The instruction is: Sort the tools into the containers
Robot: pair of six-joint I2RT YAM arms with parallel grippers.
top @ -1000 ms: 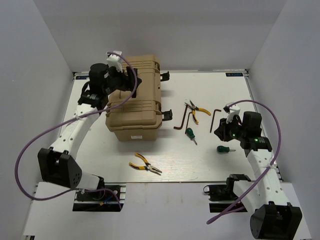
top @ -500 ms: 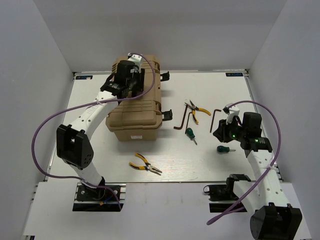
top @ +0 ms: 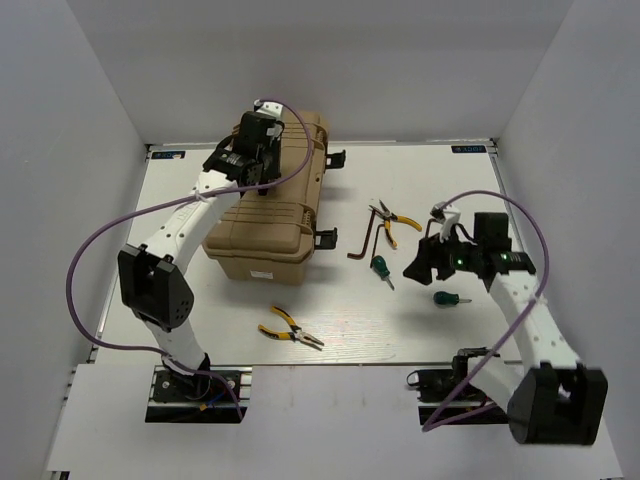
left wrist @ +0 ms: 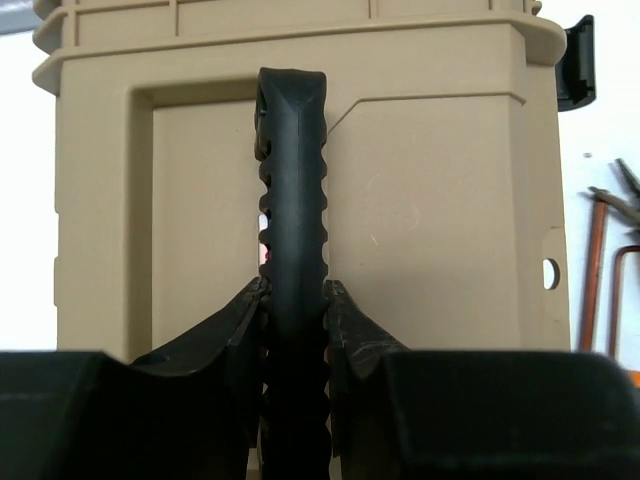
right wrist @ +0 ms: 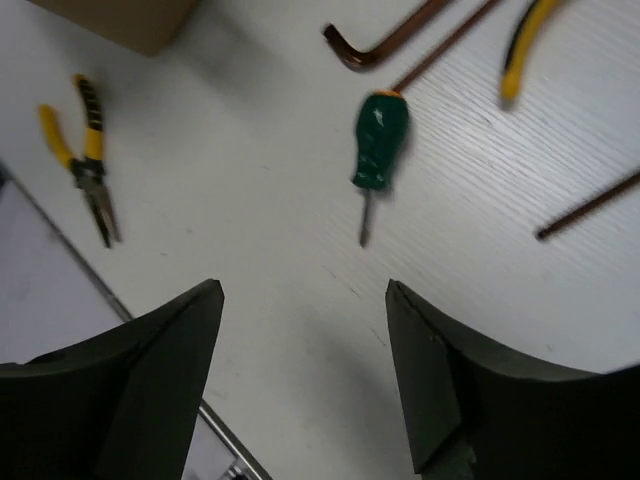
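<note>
A closed tan tool case [top: 262,215] sits at the back left, and my left gripper [top: 256,160] is above it. In the left wrist view that gripper [left wrist: 295,290] is shut on the case's black ribbed handle [left wrist: 292,180]. My right gripper [top: 420,266] hangs open over the table. Its fingers [right wrist: 303,290] are empty, just short of a green-handled screwdriver [right wrist: 378,140] [top: 381,268]. A stubby green screwdriver [top: 450,298] lies right of the gripper. One pair of yellow-and-black pliers [top: 290,330] [right wrist: 85,165] lies near the front. Another pair [top: 388,220] lies beside the brown hex keys [top: 360,238] [right wrist: 385,40].
Black latches [top: 328,237] stick out from the case's right side toward the tools. White walls close in the table [top: 450,180] at left, back and right. A metal rail [right wrist: 160,350] marks the table's front edge. A thin hex key [right wrist: 590,205] lies at the right.
My left gripper has closed on the case's handle, and the case has shifted slightly. My right gripper has opened wide and moved left toward the green screwdriver.
</note>
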